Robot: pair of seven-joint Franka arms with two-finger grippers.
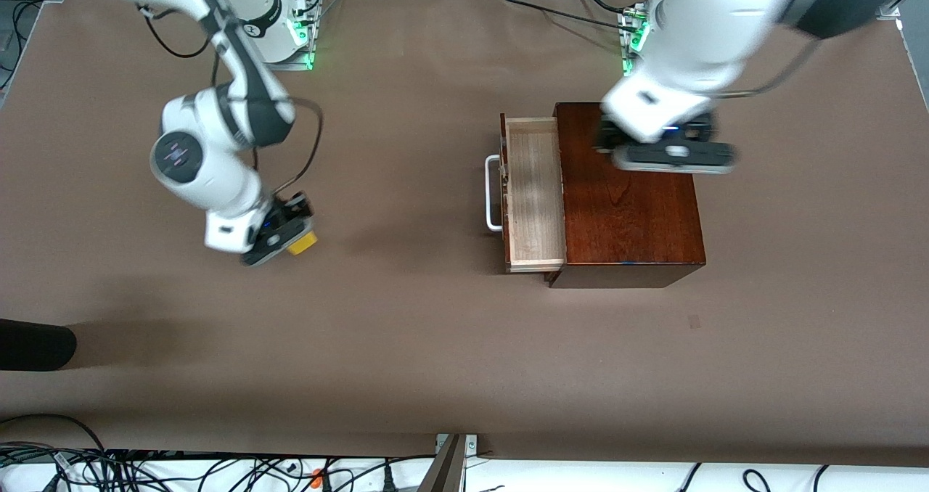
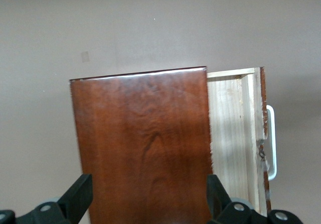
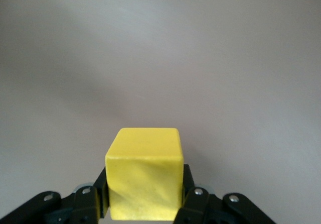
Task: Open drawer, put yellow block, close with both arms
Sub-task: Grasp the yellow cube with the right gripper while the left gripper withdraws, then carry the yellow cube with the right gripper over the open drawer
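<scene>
My right gripper (image 1: 296, 239) is shut on the yellow block (image 1: 304, 243), low over the table toward the right arm's end. In the right wrist view the yellow block (image 3: 144, 174) sits squeezed between the two black fingers (image 3: 188, 184). The drawer (image 1: 535, 191) stands pulled out of the dark wooden box (image 1: 628, 202); its pale tray is empty and its white handle (image 1: 493, 193) faces the right arm's end. My left gripper (image 1: 664, 151) hovers open over the box top. In the left wrist view its fingers (image 2: 77, 196) straddle the box (image 2: 143, 138), with the drawer (image 2: 233, 133) beside it.
A dark rounded object (image 1: 33, 345) lies at the table's edge toward the right arm's end, nearer the front camera. Cables (image 1: 145, 470) run along the front edge. Bare brown table (image 1: 406, 209) spans between the block and the drawer.
</scene>
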